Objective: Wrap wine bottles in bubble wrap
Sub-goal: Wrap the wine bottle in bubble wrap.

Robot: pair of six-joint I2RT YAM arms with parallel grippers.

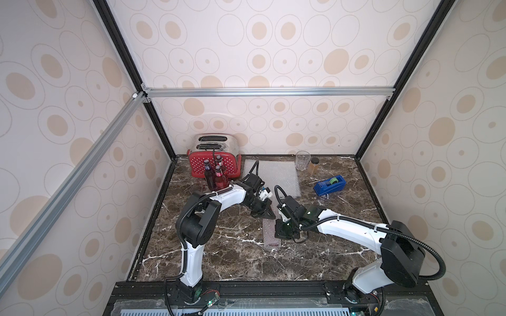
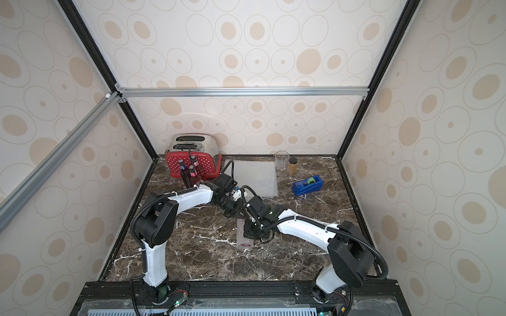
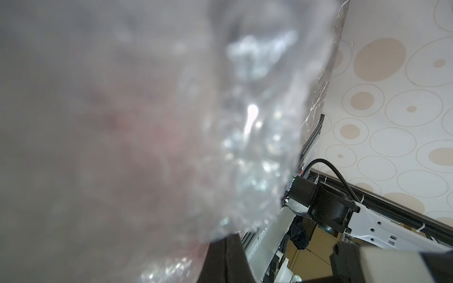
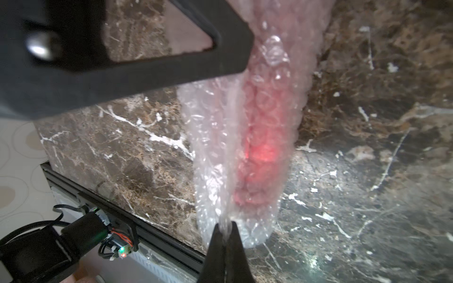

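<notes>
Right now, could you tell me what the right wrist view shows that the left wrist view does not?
Only the right wrist view: the right gripper pinching the edge of the bubble wrap. Only the left wrist view: the white link of the right arm. Both: the wrap, the wine bottle showing red through it, the marble table and patterned wall.

Four bottles (image 1: 220, 179) — two wrap sheets (image 1: 273, 175)

Blurred pink-tinged bubble wrap (image 3: 171, 137) up close, white arm (image 3: 382, 227) beyond
</notes>
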